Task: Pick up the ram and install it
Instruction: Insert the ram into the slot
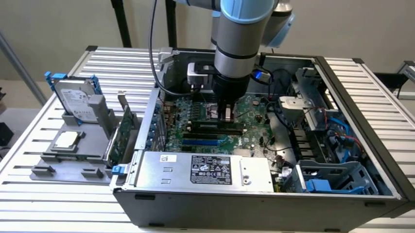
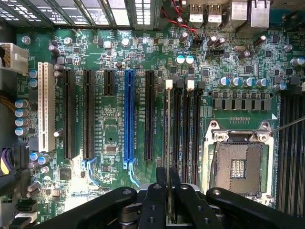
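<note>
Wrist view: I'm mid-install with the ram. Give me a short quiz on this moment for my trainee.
1. True or false: the hand is shut on the ram over the motherboard.
2. The blue slot is: A) empty, B) holding a card, C) covered by the hand.
3. Fill in: the processor socket is ___.

Key: 1 true; 2 A; 3 empty.

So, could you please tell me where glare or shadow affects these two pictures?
Exterior view: glare whitens the slatted table, while the computer case interior lies in shadow. Wrist view: glare washes out the motherboard's lower left, with bright light through the vent slots.
</note>
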`<state>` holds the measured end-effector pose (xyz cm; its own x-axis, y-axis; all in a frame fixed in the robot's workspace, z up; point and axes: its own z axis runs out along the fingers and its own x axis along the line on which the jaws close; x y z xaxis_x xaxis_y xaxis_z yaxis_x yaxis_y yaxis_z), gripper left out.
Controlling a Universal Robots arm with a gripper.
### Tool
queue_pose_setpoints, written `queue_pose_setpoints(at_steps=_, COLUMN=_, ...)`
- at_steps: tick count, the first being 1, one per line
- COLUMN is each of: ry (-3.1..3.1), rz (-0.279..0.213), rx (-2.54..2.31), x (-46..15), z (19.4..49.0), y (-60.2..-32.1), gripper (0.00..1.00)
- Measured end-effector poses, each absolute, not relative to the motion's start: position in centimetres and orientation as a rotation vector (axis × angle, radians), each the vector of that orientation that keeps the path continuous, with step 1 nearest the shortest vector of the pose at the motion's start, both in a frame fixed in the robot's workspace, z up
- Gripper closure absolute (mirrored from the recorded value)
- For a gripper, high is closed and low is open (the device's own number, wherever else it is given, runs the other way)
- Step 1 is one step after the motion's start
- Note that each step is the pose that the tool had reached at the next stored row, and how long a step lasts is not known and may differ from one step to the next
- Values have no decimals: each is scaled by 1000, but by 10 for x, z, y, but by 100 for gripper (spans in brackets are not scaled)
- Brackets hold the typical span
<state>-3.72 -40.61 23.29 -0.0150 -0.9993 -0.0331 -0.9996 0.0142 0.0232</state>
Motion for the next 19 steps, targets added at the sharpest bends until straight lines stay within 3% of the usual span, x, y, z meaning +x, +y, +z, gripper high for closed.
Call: queue_pose_setpoints(at_steps=19, ry=2240, rz=62, rx=-2191, x=-38, z=229, y=-404, gripper=87)
